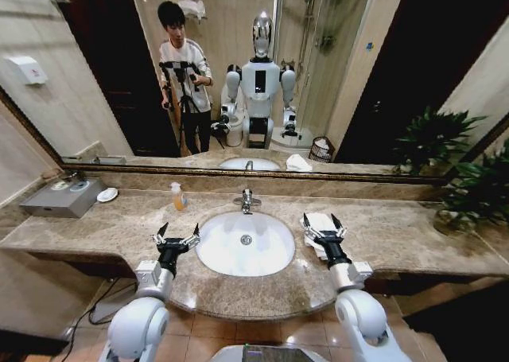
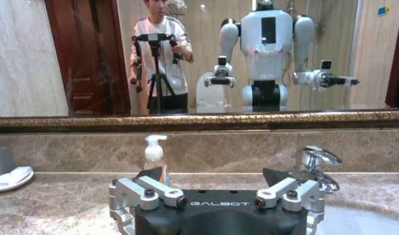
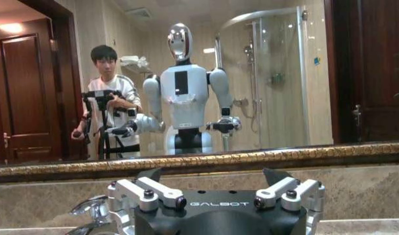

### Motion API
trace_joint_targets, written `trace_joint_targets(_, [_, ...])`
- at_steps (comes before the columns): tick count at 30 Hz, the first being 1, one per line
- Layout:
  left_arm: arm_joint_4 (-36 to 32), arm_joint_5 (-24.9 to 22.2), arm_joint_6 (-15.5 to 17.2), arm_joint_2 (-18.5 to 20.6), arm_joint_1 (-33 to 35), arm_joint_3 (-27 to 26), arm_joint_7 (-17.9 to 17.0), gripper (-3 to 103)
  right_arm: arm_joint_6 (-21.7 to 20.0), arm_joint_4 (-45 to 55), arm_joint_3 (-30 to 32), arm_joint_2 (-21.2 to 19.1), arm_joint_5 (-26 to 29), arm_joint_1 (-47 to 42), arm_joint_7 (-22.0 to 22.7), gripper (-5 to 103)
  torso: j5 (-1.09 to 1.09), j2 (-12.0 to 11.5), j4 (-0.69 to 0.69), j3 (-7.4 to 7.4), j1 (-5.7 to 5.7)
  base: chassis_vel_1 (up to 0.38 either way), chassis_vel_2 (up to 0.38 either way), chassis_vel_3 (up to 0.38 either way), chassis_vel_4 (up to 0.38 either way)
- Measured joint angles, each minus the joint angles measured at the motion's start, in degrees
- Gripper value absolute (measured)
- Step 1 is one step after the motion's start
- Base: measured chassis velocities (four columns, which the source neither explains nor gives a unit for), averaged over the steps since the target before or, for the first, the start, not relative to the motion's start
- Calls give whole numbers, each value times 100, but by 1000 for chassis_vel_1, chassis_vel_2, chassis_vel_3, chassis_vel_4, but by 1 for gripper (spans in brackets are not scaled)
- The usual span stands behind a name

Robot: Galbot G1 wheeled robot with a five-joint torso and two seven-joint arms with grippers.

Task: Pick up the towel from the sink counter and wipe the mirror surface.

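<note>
Pretty clearly a bathroom, looks like a hotel-style one. Long mottled marble worktop (image 1: pixel 398 235) with a white oval basin (image 1: pixel 245 243) and chrome faucet (image 1: pixel 246 200), plus a soap pump bottle (image 1: pixel 177 196) by the back edge. Huge wall mirror (image 1: pixel 119 83) in a dark gold frame reflects a glass shower enclosure and dark wood doors. Potted plant (image 1: pixel 477 191) at the far end, tiled floor below.

Warm indoor light; head view edges bowed, sharp.

Glossy mottled marble sink counter (image 1: pixel 398 239), chrome faucet (image 1: pixel 246 200)
</note>
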Motion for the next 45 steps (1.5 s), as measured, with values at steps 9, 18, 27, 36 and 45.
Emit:
trace_joint_targets(9, [0, 0, 0, 0, 0, 0, 0, 100, -90, -17, -68, -4, -19, 31, 248, 100, 1, 0, 0, 1, 0, 0, 0, 0, 0])
trace_joint_targets(18, [0, 0, 0, 0, 0, 0, 0, 100, -107, -23, -82, -16, -16, 43, 268, 100, 1, 0, 0, 1, 0, 0, 0, 0, 0])
trace_joint_targets(27, [0, 0, 0, 0, 0, 0, 0, 100, -117, -28, -88, -27, -5, 51, 279, 100, 1, -1, 0, 1, 2, 0, 0, 0, 0])
trace_joint_targets(36, [0, 0, 0, 0, 0, 0, 0, 100, -121, -31, -91, -30, -1, 54, 282, 100, 1, -1, 0, 1, 0, 83, -77, -84, 83])
trace_joint_targets(45, [0, 0, 0, 0, 0, 0, 0, 100, -123, -33, -94, -33, 3, 58, 286, 100, 1, -2, 1, 2, 3, 180, -175, -175, 191])
